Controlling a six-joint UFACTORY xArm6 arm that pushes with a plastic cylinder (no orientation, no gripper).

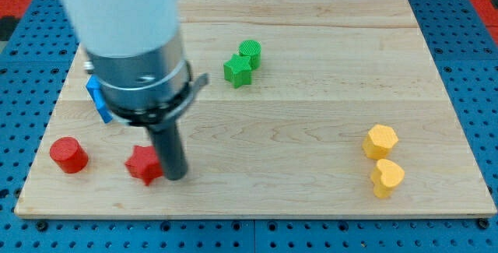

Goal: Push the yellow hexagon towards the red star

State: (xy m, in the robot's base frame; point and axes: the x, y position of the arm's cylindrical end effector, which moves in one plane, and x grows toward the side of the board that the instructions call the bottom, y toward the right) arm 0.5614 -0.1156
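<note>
Counter: a pale wooden board (311,89) with visible grain, filling most of the view and lying on a blue perforated surface (467,50).
Arm: a large white and grey cylindrical body (136,43) coming in from the view's top left and hiding part of the board's left side.
Rod: a straight dark rod (167,148) runs down from the grey body; my tip (174,177) sits on the counter at the view's lower left.
Hand: the arm carries no grasping hand, only the rod, so there is nothing to be apart, together or clamped.
Red star block (143,164): just to the view's left of my tip, apparently touching the rod, though the contact is hard to confirm.
Red cylinder block (68,155): further to the view's left, near the board's left edge, apart from the star.
Blue block (98,99): mostly hidden behind the arm's body, shape unclear.
Green star block (237,70): upper middle of the counter.
Green cylinder block (250,51): touching the green star at its upper right.
Yellow hexagon block (380,141): on the view's right side, well apart from my tip and from the red star.
Yellow heart block (387,177): just below the hexagon, touching or nearly so.
</note>
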